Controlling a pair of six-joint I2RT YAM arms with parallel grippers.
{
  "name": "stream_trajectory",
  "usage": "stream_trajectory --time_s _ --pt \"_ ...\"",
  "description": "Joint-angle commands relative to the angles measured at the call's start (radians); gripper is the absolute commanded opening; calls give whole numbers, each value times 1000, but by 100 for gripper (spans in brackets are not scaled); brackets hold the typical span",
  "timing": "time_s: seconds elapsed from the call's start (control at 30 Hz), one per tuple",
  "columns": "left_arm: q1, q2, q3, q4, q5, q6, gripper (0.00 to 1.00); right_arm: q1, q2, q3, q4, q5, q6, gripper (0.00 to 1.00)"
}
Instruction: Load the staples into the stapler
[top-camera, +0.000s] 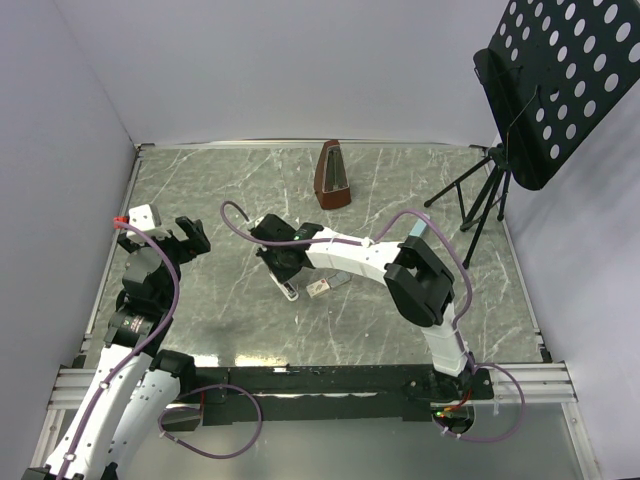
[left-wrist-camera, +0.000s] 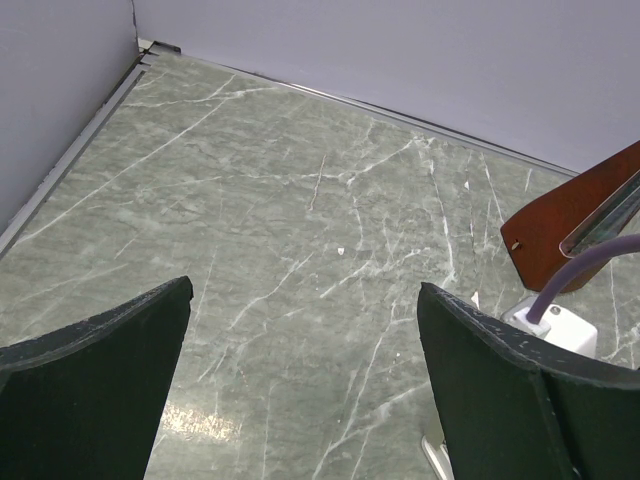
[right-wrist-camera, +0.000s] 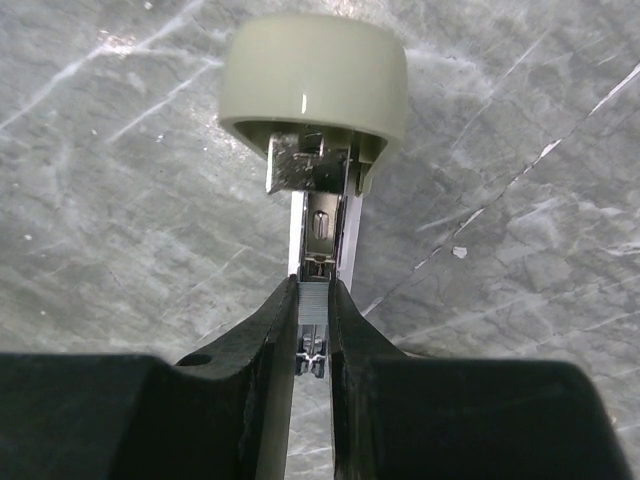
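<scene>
The right gripper (right-wrist-camera: 312, 292) was closed on the staple strip (right-wrist-camera: 312, 312), which was aligned with the channel of the open stapler (right-wrist-camera: 313, 80) at mid-table (top-camera: 400, 180). The box (top-camera: 319, 288) lay just beside the stapler. The left gripper (top-camera: 190, 240) stood fully open and empty, well apart at the left.

The stapler (right-wrist-camera: 313, 80) sits near the middle of the table with its rounded cream plastic top at the far end and its bare metal channel (right-wrist-camera: 320, 225) open and running back from it. A short grey staple strip (right-wrist-camera: 312, 312) stands in line with that channel at its near end, pinched between the fingers of the right gripper (right-wrist-camera: 312, 292). The tiny cream-tan staple box (top-camera: 320, 288) lies flat just to the right of the stapler.
</scene>
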Motion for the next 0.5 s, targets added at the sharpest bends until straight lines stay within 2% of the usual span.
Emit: stream_trajectory --time_s 0.0,0.47 --pt "4 1 39 24 9 -8 99 4 15 43 -1 11 16 16" --pt "4 1 39 26 9 -8 99 5 21 43 -4 16 19 16"
